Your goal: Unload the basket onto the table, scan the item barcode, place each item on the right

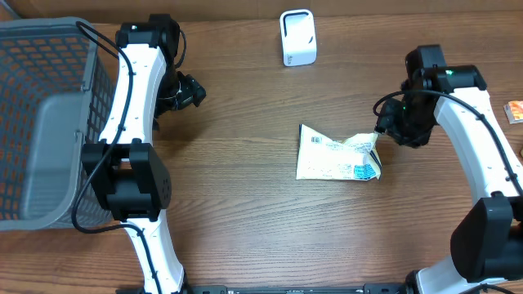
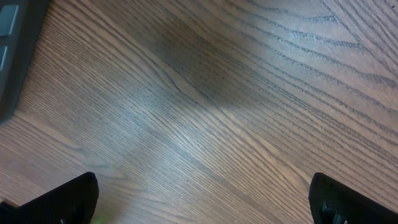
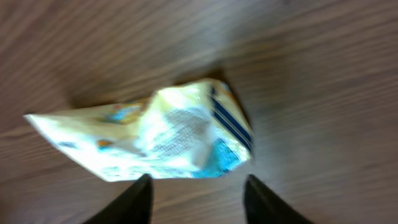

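The item is a crumpled pale-yellow packet (image 1: 337,155) with blue print, lying flat on the wooden table right of the middle. In the right wrist view the packet (image 3: 161,137) lies just beyond my fingertips, blurred, and no barcode can be made out. My right gripper (image 1: 381,129) hovers at the packet's right end, half open and closing, with only bare wood between its fingers (image 3: 137,196). The white scanner (image 1: 297,37) stands upright at the back edge. My left gripper (image 1: 193,91) is far off at the back left, wide open over bare wood (image 2: 202,199).
A grey mesh basket (image 1: 49,122) fills the left side of the table, and its dark edge (image 2: 12,50) shows in the left wrist view. A small orange object (image 1: 514,111) sits at the right edge.
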Controlling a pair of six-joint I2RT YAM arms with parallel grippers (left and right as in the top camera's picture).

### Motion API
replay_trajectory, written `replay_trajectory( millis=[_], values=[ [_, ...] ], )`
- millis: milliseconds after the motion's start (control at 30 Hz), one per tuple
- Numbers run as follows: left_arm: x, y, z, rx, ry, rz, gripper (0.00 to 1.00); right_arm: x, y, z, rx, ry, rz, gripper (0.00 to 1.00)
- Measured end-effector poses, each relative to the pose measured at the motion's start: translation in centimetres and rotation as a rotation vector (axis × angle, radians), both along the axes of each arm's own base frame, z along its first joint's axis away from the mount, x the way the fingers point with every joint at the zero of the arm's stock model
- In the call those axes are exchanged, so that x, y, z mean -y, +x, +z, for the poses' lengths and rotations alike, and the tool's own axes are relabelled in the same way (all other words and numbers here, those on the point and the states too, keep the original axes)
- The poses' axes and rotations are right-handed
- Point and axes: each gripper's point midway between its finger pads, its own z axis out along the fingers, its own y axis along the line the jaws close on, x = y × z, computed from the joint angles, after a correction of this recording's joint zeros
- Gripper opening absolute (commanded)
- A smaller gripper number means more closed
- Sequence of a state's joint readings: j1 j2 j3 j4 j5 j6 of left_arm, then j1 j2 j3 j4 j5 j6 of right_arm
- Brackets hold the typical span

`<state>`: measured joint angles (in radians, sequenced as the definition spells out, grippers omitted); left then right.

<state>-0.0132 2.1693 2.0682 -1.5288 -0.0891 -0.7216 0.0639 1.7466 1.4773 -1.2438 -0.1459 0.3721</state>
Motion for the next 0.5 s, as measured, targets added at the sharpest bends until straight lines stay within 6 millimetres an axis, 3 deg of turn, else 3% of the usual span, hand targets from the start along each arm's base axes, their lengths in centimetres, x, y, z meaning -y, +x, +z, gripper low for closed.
replay_trajectory(
  millis=[267,500],
  values=[
    [0.0,0.0,0.0,0.0,0.0,0.0,1.0,-4.3,0.4,-0.7,0.015,0.059,0.117,0.34],
    [0.0,0.0,0.0,0.0,0.0,0.0,1.0,-6.8,-0.2,-5.8,-0.098,0.038,0.185,0.35]
  ],
)
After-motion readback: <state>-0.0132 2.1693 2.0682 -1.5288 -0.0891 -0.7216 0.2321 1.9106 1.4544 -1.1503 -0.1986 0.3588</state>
